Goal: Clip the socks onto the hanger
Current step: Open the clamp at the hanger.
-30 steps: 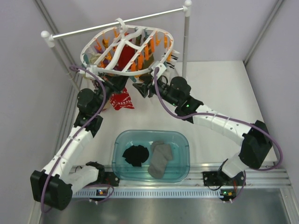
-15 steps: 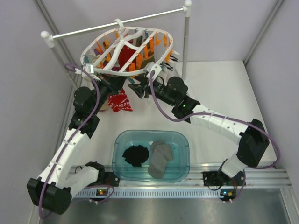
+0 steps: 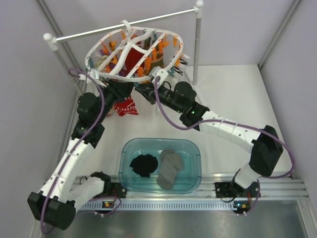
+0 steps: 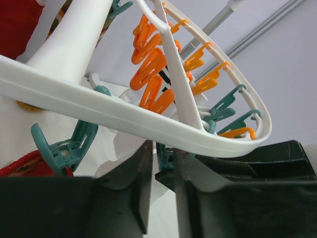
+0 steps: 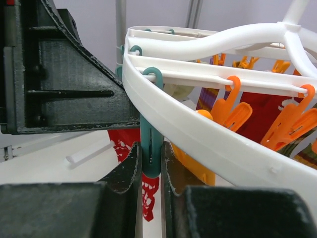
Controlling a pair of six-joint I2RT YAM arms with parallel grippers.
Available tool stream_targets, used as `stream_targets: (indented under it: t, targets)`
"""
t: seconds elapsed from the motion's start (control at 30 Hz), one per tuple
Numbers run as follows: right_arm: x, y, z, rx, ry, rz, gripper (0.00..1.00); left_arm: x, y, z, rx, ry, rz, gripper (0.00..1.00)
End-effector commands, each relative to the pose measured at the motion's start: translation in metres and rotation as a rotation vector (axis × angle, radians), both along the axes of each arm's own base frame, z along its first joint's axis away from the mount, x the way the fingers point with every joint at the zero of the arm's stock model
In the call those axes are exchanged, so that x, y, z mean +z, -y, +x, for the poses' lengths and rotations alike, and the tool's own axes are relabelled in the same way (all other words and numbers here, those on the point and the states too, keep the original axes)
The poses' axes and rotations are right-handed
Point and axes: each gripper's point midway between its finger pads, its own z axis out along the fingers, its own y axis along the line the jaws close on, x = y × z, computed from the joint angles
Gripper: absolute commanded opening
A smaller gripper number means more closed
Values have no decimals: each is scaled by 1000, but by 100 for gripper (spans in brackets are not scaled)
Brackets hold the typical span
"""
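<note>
The white oval hanger [image 3: 132, 48] hangs tilted from the rail, with orange and teal clips. My right gripper [image 3: 142, 91] is under its near rim and is shut on a teal clip [image 5: 151, 148] that hangs from the rim [image 5: 208, 134]. My left gripper [image 3: 119, 89] is just under the rim too [image 4: 124, 114]. Its jaws stand a narrow gap apart, with a teal clip [image 4: 166, 153] and a dark bit between the tips; what they touch is unclear. A crumpled black sock [image 3: 143, 165] lies in the tub. No second black sock shows.
The teal tub [image 3: 195, 148] at the near edge also holds a grey sock [image 3: 170, 168]. A red patterned sock [image 3: 126, 106] hangs below the hanger by my left gripper. The thin white rail [image 3: 124, 24] on two posts spans the back.
Both grippers have stayed about where they were, under the hanger's near rim. The hanger has tipped and shifted slightly, and the red sock has swung back with it.
</note>
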Motion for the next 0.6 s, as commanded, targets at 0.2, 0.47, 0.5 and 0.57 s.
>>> stream_targets:
  t: [0.2, 0.47, 0.5, 0.57]
  targets:
    - [34, -4, -30, 102, -44, 96, 0, 30, 4, -42, -94, 182, 95, 50]
    - [33, -6, -32, 115, -78, 122, 0, 36, 13, -52, -159, 231, 114, 50]
    - [34, -6, -32, 116, -76, 124, 0, 36, 13, -52, -162, 227, 110, 51]
    - [37, -4, -34, 119, -70, 129, 0, 34, 10, -45, -133, 210, 106, 50]
